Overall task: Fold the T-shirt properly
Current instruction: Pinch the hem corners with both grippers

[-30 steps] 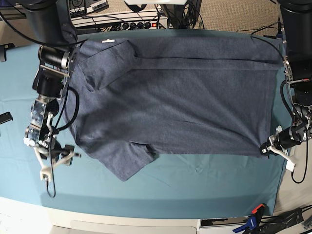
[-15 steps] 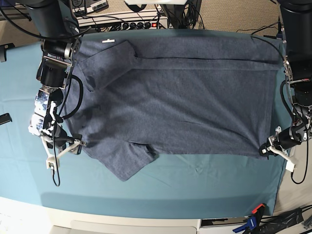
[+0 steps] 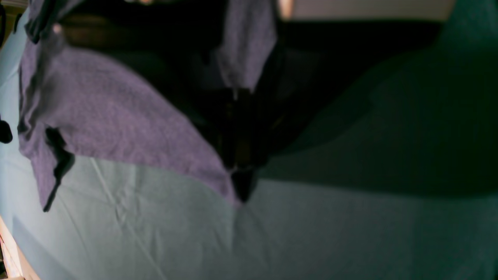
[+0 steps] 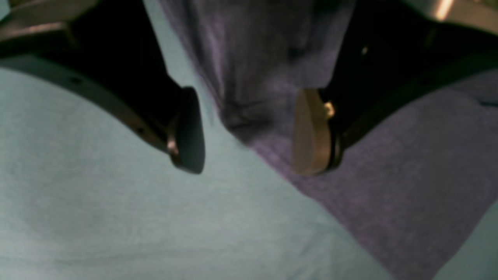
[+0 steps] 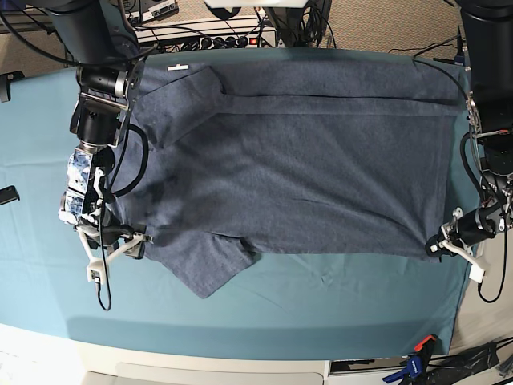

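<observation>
The surface (image 5: pixel 264 313) is draped in teal cloth, and the T-shirt (image 5: pixel 296 172) lies flat across most of it, long axis running side to side in the base view: neck tag and folded-in sleeve toward that view's left, hem toward its right.

The right arm (image 5: pixel 100 104) reaches down along the shirt's shoulder end. Its fingers (image 4: pixel 186 128) are spread, one pad over bare cloth and the other over fabric, so the shirt's edge (image 4: pixel 249 116) sits between them, not yet pinched. In the base view these fingers meet the near corner by the lower sleeve (image 5: pixel 212 269).

The left arm (image 5: pixel 489 160) is at the opposite end. Its fingers (image 3: pixel 239 171) look pressed together on the hem corner (image 3: pixel 229 190), a flap of fabric rising above them, though that view is dark and blurred.

The coming move likely turns on this: each arm already sits at its own near-side corner, the shirt stretching away from both toward the far edge. So a fold along the long axis would carry both corners that way, once the right fingers close.
</observation>
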Robot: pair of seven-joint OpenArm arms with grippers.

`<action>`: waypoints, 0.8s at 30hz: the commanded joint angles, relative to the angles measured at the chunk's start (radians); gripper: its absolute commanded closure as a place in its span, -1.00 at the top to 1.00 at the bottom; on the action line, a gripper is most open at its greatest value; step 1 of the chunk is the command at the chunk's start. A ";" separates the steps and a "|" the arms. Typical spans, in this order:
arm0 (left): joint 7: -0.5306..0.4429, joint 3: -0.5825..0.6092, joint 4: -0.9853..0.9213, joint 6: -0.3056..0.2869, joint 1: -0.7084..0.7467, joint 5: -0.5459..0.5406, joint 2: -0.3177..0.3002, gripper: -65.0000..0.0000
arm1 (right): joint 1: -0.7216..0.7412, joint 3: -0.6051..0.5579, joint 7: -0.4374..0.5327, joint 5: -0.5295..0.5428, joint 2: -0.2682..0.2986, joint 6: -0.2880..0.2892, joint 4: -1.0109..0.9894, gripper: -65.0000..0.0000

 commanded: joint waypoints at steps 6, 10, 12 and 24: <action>-0.016 -0.003 0.014 -0.011 -0.038 -0.032 -0.021 -1.00 | 0.025 0.001 0.059 -0.041 0.011 -0.008 -0.047 0.12; -0.016 -0.003 0.014 -0.011 -0.038 -0.033 -0.021 -1.00 | 0.025 0.001 0.070 -0.047 0.011 -0.008 -0.100 0.12; -0.016 -0.003 0.014 -0.011 -0.038 -0.032 -0.021 -1.00 | 0.024 0.001 0.068 -0.032 0.011 0.000 -0.101 0.12; -0.015 -0.003 0.014 -0.011 -0.038 -0.032 -0.021 -1.00 | 0.025 0.001 0.018 0.109 0.011 0.100 -0.100 0.12</action>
